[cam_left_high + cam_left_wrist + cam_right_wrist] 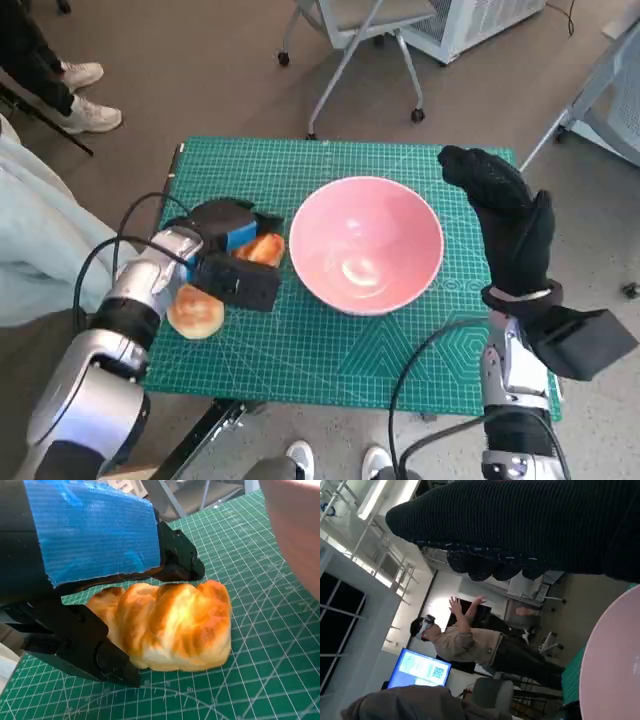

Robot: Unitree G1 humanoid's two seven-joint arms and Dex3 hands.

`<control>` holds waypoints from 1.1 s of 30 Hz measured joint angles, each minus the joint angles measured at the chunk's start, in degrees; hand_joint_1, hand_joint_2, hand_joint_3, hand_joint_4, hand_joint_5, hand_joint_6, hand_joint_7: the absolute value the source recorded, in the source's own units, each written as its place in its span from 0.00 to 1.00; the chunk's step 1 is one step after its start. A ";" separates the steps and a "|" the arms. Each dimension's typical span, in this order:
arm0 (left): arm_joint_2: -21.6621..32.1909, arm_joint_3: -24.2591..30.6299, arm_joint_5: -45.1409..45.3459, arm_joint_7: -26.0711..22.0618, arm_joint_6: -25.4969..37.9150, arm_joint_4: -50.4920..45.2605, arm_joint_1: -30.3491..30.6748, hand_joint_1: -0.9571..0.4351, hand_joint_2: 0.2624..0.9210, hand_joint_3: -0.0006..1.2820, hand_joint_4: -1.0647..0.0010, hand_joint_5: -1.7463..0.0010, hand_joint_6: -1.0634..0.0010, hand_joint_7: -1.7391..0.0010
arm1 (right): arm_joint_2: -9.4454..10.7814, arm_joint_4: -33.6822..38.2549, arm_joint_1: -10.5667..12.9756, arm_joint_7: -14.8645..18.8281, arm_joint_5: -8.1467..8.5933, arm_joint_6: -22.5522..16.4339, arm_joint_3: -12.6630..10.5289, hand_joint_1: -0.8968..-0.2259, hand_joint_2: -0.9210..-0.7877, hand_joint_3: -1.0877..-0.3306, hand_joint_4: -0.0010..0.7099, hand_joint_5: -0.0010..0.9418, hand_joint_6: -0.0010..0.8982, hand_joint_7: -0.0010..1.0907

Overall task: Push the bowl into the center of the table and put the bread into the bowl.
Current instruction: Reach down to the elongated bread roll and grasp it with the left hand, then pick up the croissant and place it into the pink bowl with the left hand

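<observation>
Fingers (85,645) of our left hand (228,250), black under its blue tape, sit on either side of the golden-brown crusty bread roll (170,625) at the centre left of the head view. The left wrist view shows one dark part behind the roll and another low in front of it, both apparently touching the crust, so we judge the roll pinched, though it rests on the green gridded cutting mat (330,350) that covers the worktop. Just below it in the head view lies a second, paler round bun (196,312), touching nothing but the mat.

Moving right, the wide pale pink bowl (366,243) stands upright near the middle of the mat, just beside the held roll and apart from it. We see nothing in it but a gleam of light on its bottom. We judge the pushing step done and the bread step in hand.

Further right, our right hand (508,225) in its black knitted glove is raised beside the bowl's rim at the upper right of the head view, fingers apart and holding nothing; whether it touches the rim we cannot tell.

Next we would need to lift the roll clear of the mat, carry it rightward over the near rim, and release it inside without knocking the bowl.
</observation>
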 measured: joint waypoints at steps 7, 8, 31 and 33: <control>-0.44 -1.04 -0.16 0.51 -0.06 1.99 -0.92 0.90 0.98 0.05 0.37 0.43 0.25 0.95 | 0.09 -0.18 0.12 0.00 0.34 0.00 0.01 0.36 0.00 0.46 0.29 0.00 0.13 0.45; -0.43 -1.20 -0.15 0.71 -0.14 2.13 -0.92 0.82 0.99 0.06 0.35 0.39 0.33 0.73 | 0.09 -0.17 0.13 0.00 0.37 0.00 -0.01 0.36 0.00 0.46 0.29 0.00 0.13 0.45; 7.47 6.68 -8.93 -3.23 -4.77 -9.30 -0.17 0.69 1.00 0.03 0.33 0.35 0.37 0.36 | 0.32 -0.05 0.21 -0.15 0.38 -0.23 -0.01 0.38 0.00 0.46 0.29 0.00 0.13 0.45; 8.60 8.74 -10.46 -3.22 -4.79 -13.01 -0.03 0.69 1.00 0.02 0.30 0.37 0.37 0.35 | 0.33 0.01 0.19 -0.15 0.38 -0.24 0.00 0.38 0.00 0.46 0.29 0.00 0.13 0.46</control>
